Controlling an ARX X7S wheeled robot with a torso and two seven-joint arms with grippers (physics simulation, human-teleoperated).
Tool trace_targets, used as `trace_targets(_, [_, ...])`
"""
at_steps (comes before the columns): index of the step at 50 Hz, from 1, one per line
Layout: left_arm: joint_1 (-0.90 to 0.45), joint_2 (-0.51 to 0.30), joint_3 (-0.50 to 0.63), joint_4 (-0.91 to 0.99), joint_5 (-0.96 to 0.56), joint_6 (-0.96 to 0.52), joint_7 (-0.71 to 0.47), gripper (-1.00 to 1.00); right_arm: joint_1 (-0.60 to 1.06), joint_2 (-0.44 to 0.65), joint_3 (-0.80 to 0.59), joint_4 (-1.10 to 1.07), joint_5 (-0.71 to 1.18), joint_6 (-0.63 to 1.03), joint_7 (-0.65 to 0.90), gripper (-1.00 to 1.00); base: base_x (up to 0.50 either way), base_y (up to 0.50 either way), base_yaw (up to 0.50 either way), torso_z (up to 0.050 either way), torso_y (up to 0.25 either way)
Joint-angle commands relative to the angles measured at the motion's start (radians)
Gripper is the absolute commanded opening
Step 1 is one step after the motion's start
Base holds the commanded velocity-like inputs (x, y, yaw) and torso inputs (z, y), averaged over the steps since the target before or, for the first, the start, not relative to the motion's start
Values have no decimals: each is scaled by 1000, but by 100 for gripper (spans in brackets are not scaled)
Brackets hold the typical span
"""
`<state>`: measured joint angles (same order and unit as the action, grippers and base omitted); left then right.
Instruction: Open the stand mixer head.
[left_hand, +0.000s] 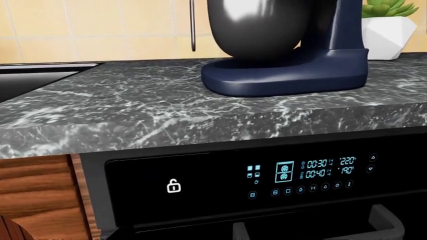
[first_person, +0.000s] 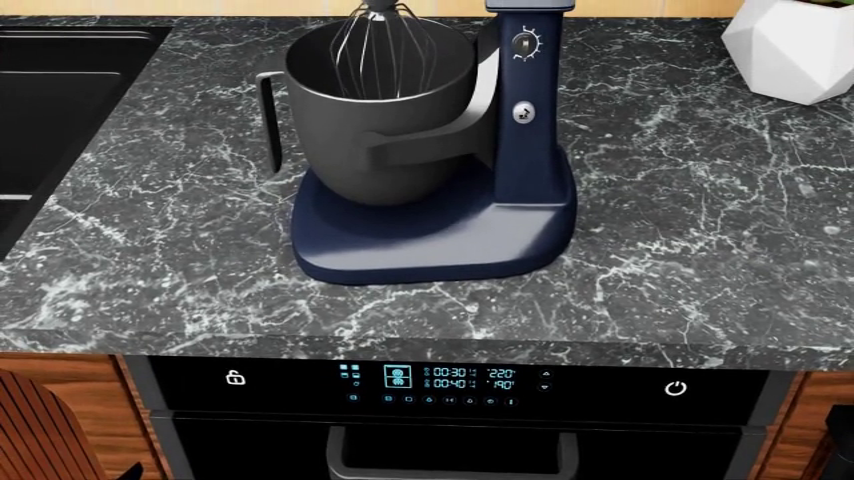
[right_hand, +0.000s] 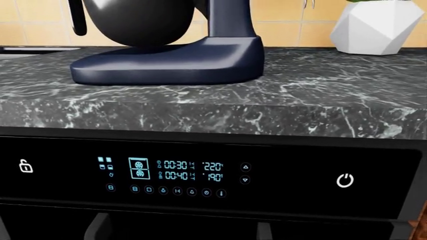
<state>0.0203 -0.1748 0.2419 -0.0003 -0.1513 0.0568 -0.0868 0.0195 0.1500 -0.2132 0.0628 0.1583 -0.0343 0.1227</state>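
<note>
The stand mixer (first_person: 441, 240) stands on the dark marble counter, with a navy-blue base and column (first_person: 531, 110). Its head is cut off by the head view's top edge; only the wire whisk (first_person: 380, 50) under it shows, hanging down into the dark grey handled bowl (first_person: 374, 120). The left wrist view shows the bowl's underside (left_hand: 257, 30) and the navy base (left_hand: 287, 75) from just above counter height. The right wrist view shows the same base (right_hand: 167, 65). Neither gripper's fingers show in any view.
A white faceted pot (first_person: 794, 45) with a green plant stands at the counter's back right. A dark sink (first_person: 54, 110) lies at the left. Below the counter edge is a black oven panel (first_person: 447, 378) with a lit display and a handle (first_person: 454, 470). Wooden cabinet fronts (first_person: 60, 420) flank it.
</note>
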Motion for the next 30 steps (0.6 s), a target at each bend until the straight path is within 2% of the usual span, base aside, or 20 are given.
trace_targets(1, [-1,-7,11,-4,2,-3,-7,100,-2,7,-8,0,11,-5,2,100,0,0,0,50,0])
trace_targets(7, [1,-8,13,-3,-1,7,-11,100,2,10,-14,8,-2,3,18,100,0,0,0,47,0])
trace_targets(14, [3,-13,20,-1,-8,12,-6,100,3,15,-21,-9,6,25,21,100,0,0,0,0,0])
trace_targets(17, [7,-18,27,23,-4,-18,-12,100,-6,21,-37,-144,-11,95,50,100,0,0,0,0,0])
trace_targets(21, [-19,-33,13,140,-53,-179,-27,100,7,18,-10,-280,-2,215,117,100,0,0,0,0,0])
trace_targets(22, [-30,-38,23,127,-38,-168,-20,100,12,12,11,-337,30,257,130,100,0,0,0,0,0])
trace_targets(23, [-51,-41,15,153,-38,-205,-34,100,36,13,31,-404,59,389,164,100,0,0,0,0,0])
trace_targets(25, [-92,-58,-7,274,-71,-317,-53,100,91,54,-8,-491,10,476,168,100,0,0,0,0,0])
trace_targets(30, [-195,-86,-64,494,-156,-553,-100,100,180,71,26,-672,61,569,164,100,0,0,0,0,0])
